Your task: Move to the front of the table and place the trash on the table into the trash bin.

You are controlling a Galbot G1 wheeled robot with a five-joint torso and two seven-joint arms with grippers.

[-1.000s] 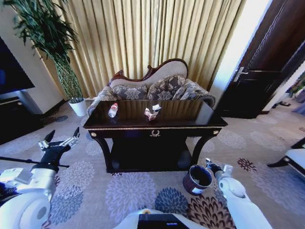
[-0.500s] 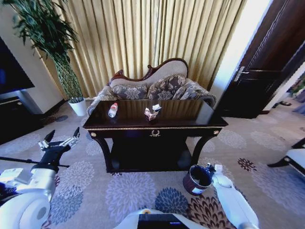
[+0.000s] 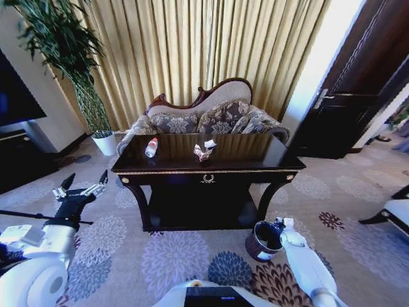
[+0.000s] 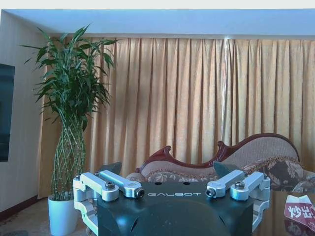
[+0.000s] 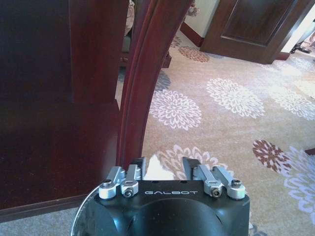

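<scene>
The right pincer (image 3: 279,223) sits low at the trash bin's (image 3: 262,241) rim, gripping a small white scrap (image 5: 156,167). The left pincer (image 3: 82,191) hovers spread open and empty, left of the desk (image 3: 255,151), which bears the bottle (image 3: 151,148) and the crumpled wrapper (image 3: 204,151).

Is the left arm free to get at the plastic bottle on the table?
Probably yes: the left gripper hangs open beside the table, and nothing stands between it and the bottle near that end.

"GALBOT" — on both pincer housings
</scene>
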